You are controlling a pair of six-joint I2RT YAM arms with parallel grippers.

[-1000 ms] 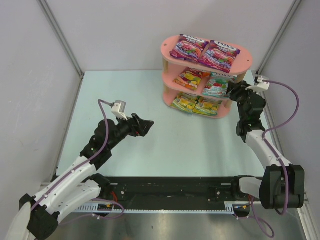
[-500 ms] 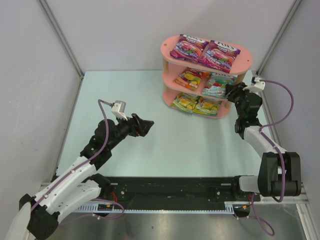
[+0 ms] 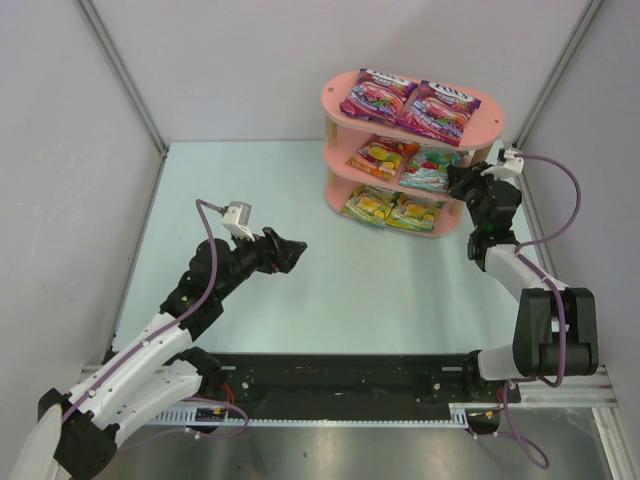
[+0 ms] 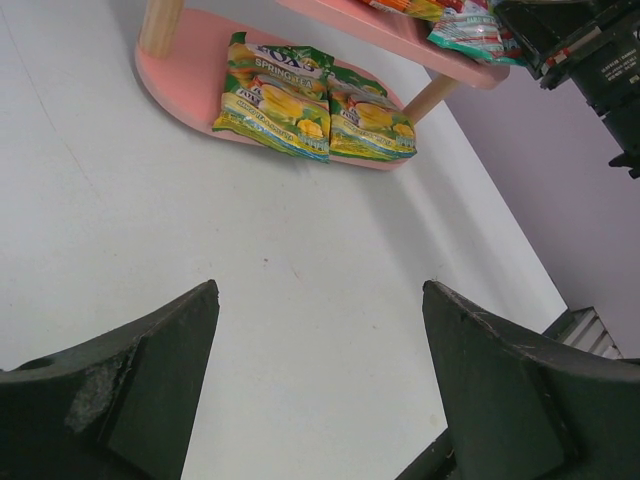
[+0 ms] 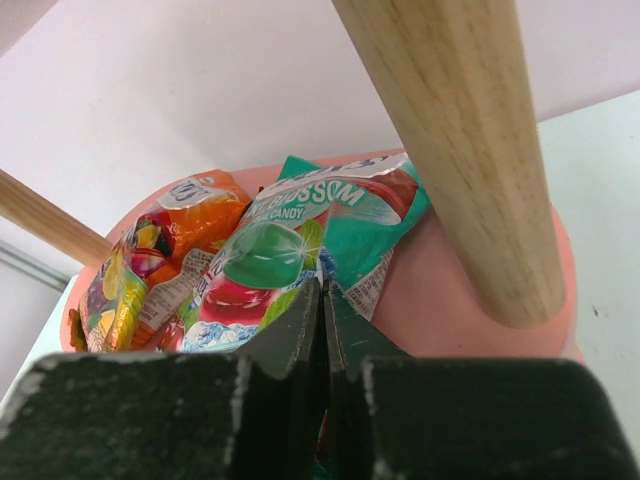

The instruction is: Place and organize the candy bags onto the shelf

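Touching the teal bag [image 5: 330,215] on the shelf [image 5: 440,290], the right gripper [image 5: 322,300] is clenching its jaws; the left gripper [image 4: 320,290] is hovering, jaws released.

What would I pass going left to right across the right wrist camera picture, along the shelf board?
Far wooden post at the left edge → red-orange candy bag → teal-white candy bag → near wooden post.
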